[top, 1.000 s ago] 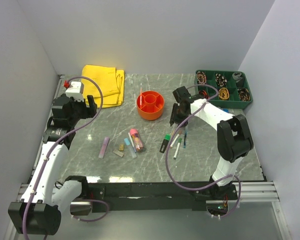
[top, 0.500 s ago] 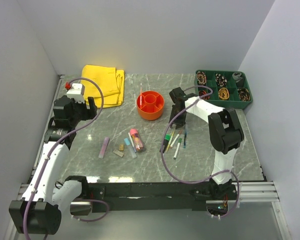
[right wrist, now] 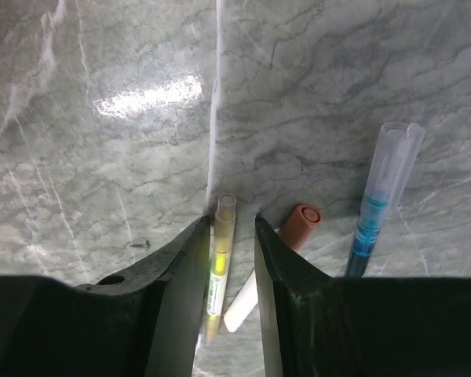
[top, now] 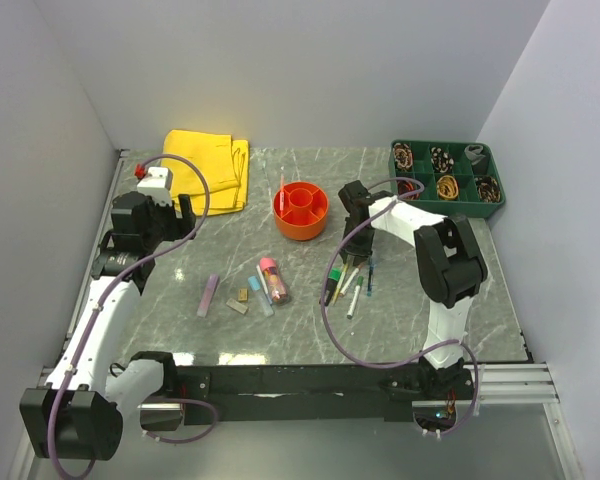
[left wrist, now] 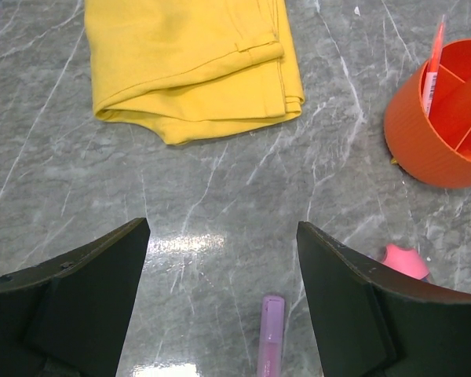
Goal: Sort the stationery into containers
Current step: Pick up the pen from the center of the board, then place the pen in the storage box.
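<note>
The orange organiser bowl stands at the table's middle back with a thin pink pen upright in it; the left wrist view shows the bowl at the right. My right gripper is low over a cluster of pens. Its slightly parted jaws straddle a yellow pen lying on the table, with a gap on one side. An orange-capped pen and a blue pen lie beside it. My left gripper is open and empty, above the lilac stick. The pink-capped tube and small blocks lie nearby.
A folded yellow cloth lies at the back left. A green divided tray holding bands stands at the back right. White walls close in the table on three sides.
My right gripper has dropped from beside the orange bowl down onto the pen cluster and now straddles the yellow pen. The left arm has shifted only slightly.
</note>
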Robot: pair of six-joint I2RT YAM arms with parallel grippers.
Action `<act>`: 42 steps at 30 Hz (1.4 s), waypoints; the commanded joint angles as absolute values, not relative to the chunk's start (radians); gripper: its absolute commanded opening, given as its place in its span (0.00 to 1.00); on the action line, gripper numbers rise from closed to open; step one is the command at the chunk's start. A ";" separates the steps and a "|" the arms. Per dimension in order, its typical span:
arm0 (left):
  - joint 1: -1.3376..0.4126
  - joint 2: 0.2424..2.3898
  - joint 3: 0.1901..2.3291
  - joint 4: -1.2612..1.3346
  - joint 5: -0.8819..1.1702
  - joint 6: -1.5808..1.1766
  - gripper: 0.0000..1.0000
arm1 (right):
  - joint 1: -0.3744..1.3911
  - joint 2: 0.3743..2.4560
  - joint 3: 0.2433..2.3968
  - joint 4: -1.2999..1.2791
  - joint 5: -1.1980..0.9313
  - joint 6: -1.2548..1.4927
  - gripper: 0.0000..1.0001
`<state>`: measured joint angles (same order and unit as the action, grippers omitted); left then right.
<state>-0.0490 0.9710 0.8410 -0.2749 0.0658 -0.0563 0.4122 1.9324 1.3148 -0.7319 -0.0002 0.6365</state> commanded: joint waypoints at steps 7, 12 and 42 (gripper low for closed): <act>-0.041 0.974 0.851 -0.235 0.067 -0.066 0.82 | 0.439 2.011 1.410 -0.742 0.046 0.609 0.00; -0.041 0.966 0.859 -0.226 0.080 -0.064 0.82 | 0.443 1.882 1.442 -0.758 0.045 0.560 0.00; -0.025 0.993 0.913 -0.279 0.095 -0.011 0.82 | 0.666 1.656 1.341 0.426 -0.086 -0.127 0.00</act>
<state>-0.0414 1.0317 0.8833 -0.2611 0.0917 -0.0261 0.6647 1.6032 1.2938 0.2680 -0.1127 -0.0757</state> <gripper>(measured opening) 0.821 0.032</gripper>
